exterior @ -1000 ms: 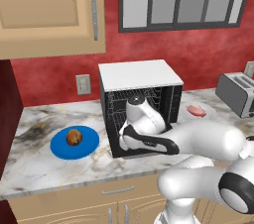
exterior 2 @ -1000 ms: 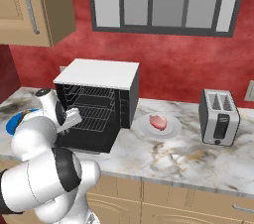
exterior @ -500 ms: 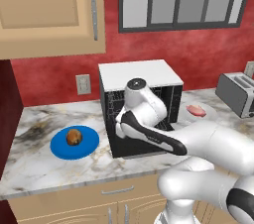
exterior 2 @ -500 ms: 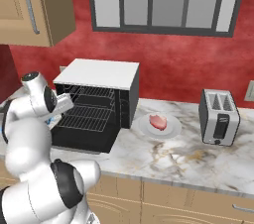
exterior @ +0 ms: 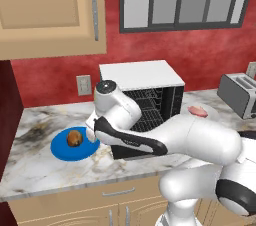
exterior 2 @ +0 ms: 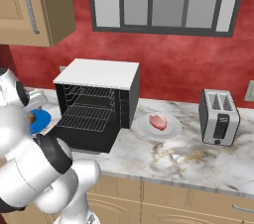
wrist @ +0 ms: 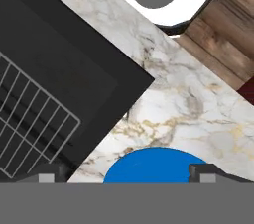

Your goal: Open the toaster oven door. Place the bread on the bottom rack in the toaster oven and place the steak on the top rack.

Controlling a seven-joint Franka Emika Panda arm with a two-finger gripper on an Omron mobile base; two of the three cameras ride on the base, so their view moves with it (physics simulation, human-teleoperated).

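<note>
A: Toaster oven (exterior 2: pixel 99 100) first, since it is the biggest thing on the marble counter (exterior 2: pixel 188 156): where does it sit?

B: At the back of the counter against the red wall, black box with a flat white top. Its front is open, and the wire racks (exterior 2: pixel 92 117) show inside, one above the other.

A: And the toaster oven door (exterior 2: pixel 82 139)?

B: Dropped flat toward the near edge of the counter, lying level in front of the opening. From the hand view its dark panel (wrist: pixel 64 84) fills the left side, with a rack grid seen over it.

A: Where is the arm?

B: It reaches out to the left of the oven. The gripper (wrist: pixel 127 171) hangs over the counter between the door's left corner and the blue plate (exterior: pixel 74 145). Its two finger tips (wrist: pixel 47 172) stand wide apart at the bottom of the hand view, with nothing between them but the plate's blue rim (wrist: pixel 154 166).

A: The bread?

B: A brown round roll (exterior: pixel 75 137) lies on the blue plate, left of the oven, just beside the arm's wrist in the left base view.

A: The steak?

B: A pink cut (exterior 2: pixel 158 121) on a white plate (exterior 2: pixel 161 128), just right of the oven.

A: Anything further right?

B: A silver slot toaster (exterior 2: pixel 219 117), well apart from the white plate. On the wall left of the oven there is an outlet (exterior: pixel 84 85), under a wooden cabinet (exterior: pixel 50 12).
</note>
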